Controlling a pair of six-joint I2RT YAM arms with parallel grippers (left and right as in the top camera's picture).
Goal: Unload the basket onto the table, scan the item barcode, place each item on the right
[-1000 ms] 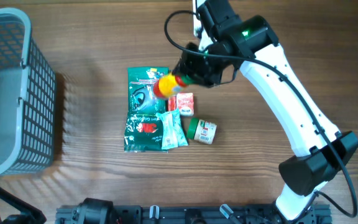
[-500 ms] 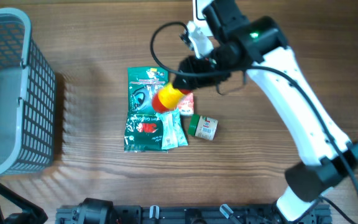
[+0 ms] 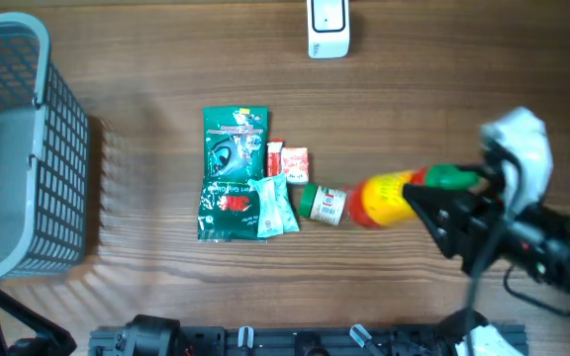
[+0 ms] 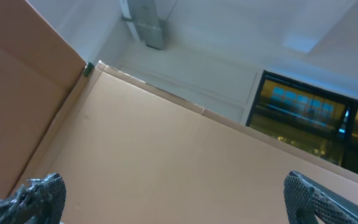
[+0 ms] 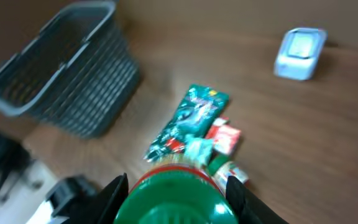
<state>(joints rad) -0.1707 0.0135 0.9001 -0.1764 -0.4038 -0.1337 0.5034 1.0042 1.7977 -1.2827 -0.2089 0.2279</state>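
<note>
While the right gripper [image 3: 437,195] stands partly closed on the bottle [image 3: 389,199], its fingers [image 5: 114,194] press either side of the green cap [image 5: 176,202]. Bottle: yellow and red body, label blurred, held sideways just right of the small jar [image 3: 323,205], well apart from the scanner [image 3: 328,28]. Left gripper [image 4: 176,198]: jaws spread wide, holding nothing.
</note>
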